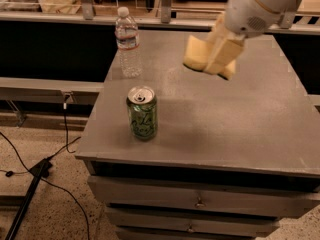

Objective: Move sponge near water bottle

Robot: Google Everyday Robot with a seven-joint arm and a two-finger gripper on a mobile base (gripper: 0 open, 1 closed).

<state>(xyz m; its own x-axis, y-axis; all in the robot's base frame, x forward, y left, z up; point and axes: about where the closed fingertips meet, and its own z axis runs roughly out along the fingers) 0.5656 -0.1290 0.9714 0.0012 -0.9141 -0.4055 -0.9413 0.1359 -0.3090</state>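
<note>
The pale yellow sponge (196,54) hangs in the air above the back middle of the grey table (235,124), held by my gripper (216,54), which is shut on it with cream fingers (224,55) in front of it. The white arm comes in from the upper right. The clear water bottle (128,43) with a white cap stands upright at the table's back left corner, to the left of the sponge and apart from it.
A green drink can (142,113) stands upright near the table's front left. Drawers (200,201) sit under the tabletop. Black cables (45,164) and a stand lie on the floor at left. A shelf with clutter runs behind the table.
</note>
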